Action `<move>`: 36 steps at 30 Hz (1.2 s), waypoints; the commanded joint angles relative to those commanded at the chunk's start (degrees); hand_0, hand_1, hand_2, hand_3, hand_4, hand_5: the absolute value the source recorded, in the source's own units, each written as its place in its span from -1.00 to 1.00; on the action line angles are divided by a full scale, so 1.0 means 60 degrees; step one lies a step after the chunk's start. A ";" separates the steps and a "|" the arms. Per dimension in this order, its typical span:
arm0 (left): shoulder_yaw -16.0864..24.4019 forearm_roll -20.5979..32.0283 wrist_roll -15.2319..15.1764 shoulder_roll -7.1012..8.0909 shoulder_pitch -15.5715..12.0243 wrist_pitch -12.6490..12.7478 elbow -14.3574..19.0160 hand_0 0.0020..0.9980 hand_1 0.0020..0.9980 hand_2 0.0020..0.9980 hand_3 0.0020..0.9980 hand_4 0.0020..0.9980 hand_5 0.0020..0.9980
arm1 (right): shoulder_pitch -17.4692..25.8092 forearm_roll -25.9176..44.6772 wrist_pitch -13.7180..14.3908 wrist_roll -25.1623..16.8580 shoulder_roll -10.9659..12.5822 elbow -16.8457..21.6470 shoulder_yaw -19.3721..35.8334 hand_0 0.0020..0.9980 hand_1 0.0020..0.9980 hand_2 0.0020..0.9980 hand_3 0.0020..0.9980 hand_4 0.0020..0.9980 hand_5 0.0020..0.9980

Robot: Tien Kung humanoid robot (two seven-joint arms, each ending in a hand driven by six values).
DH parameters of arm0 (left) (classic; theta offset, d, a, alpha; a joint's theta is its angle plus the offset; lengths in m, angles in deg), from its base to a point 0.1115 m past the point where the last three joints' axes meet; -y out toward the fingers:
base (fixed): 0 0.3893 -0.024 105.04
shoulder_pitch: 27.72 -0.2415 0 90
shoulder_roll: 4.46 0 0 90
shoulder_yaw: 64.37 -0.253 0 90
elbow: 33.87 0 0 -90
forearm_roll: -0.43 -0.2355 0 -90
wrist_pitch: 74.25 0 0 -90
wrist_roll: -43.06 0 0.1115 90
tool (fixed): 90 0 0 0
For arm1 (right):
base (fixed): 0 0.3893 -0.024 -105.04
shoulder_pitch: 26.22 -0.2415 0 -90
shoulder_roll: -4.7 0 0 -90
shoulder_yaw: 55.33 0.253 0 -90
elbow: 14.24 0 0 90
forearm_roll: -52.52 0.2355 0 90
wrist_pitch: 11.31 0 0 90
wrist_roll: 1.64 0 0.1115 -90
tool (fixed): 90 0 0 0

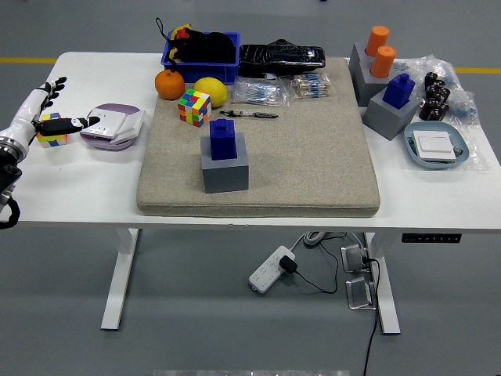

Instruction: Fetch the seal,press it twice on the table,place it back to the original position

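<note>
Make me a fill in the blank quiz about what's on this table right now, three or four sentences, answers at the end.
1. The blue seal nearest the table's front edge stands in a block coloured ____.
2. The orange sits directly beside a fruit that is a ____.
3. On the grey block at the far right corner stand ____ orange cylinders.
4. The left hand hovers at the table's ____ end, holding nothing.

Answers: grey; lemon; two; left

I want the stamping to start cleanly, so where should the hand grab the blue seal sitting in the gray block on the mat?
Probably grip the blue seal by its exposed upper body, coming from above. It stands upright with its base sunk in the gray block, so only the top is free.
</note>
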 joint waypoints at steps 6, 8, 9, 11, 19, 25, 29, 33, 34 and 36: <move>0.0044 -0.0029 0.0007 0.0055 0.0078 0.0000 -0.0007 0.83 0.91 0.95 0.93 0.95 -0.46 | -0.0022 0.0005 0.0002 0.0005 0.0039 0.0002 -0.0007 0.64 0.44 0.38 0.40 0.47 0.01; 0.0026 -0.0003 0.0003 0.0062 0.0100 0.0003 -0.0020 0.83 0.91 0.95 0.93 0.94 -0.47 | -0.0025 0.0010 -0.0002 0.0007 0.0048 0.0004 -0.0006 0.64 0.44 0.38 0.40 0.47 0.02; 0.0026 0.0004 -0.0001 0.0068 0.0112 0.0006 -0.0025 0.83 0.91 0.95 0.93 0.94 -0.47 | -0.0020 0.0005 -0.0003 0.0010 0.0047 -0.0001 0.0007 0.64 0.44 0.38 0.40 0.47 0.02; 0.0016 0.0001 0.0003 0.0075 0.0133 0.0005 -0.0031 0.83 0.91 0.95 0.93 0.94 -0.47 | -0.0010 0.0006 -0.0008 0.0013 0.0048 -0.0005 0.0013 0.64 0.44 0.38 0.40 0.47 0.02; 0.0028 0.0002 -0.0009 0.0094 0.0180 0.0008 -0.0025 0.83 0.91 0.95 0.93 0.93 -0.48 | -0.0005 0.0010 -0.0006 0.0010 0.0042 0.0002 0.0010 0.64 0.44 0.38 0.40 0.47 0.02; 0.0002 0.0000 0.0001 0.0087 0.0193 0.0003 -0.0022 0.83 0.91 0.95 0.93 0.93 -0.46 | 0.0001 0.0018 -0.0003 0.0010 0.0038 0.0007 0.0019 0.64 0.44 0.38 0.40 0.47 0.02; 0.0009 0.0015 -0.0008 0.0095 0.0206 0.0010 -0.0027 0.83 0.91 0.95 0.93 0.93 -0.46 | 0.0007 0.0014 -0.0003 0.0013 0.0050 0.0005 0.0019 0.64 0.44 0.38 0.40 0.47 0.02; 0.0002 0.0017 -0.0011 0.0098 0.0232 0.0014 -0.0023 0.83 0.91 0.95 0.93 0.92 -0.46 | -0.0009 0.0021 -0.0004 0.0010 0.0048 0.0012 0.0024 0.64 0.44 0.38 0.40 0.47 0.02; 0.0002 0.0016 -0.0012 0.0098 0.0234 0.0015 -0.0021 0.83 0.91 0.95 0.93 0.92 -0.46 | -0.0010 0.0024 -0.0005 0.0009 0.0046 0.0013 0.0025 0.64 0.44 0.38 0.40 0.47 0.02; -0.0016 0.0019 -0.0009 0.0091 0.0242 0.0013 -0.0025 0.83 0.91 0.95 0.93 0.92 -0.46 | -0.0011 0.0029 -0.0011 0.0008 0.0039 0.0011 0.0020 0.64 0.44 0.38 0.40 0.47 0.02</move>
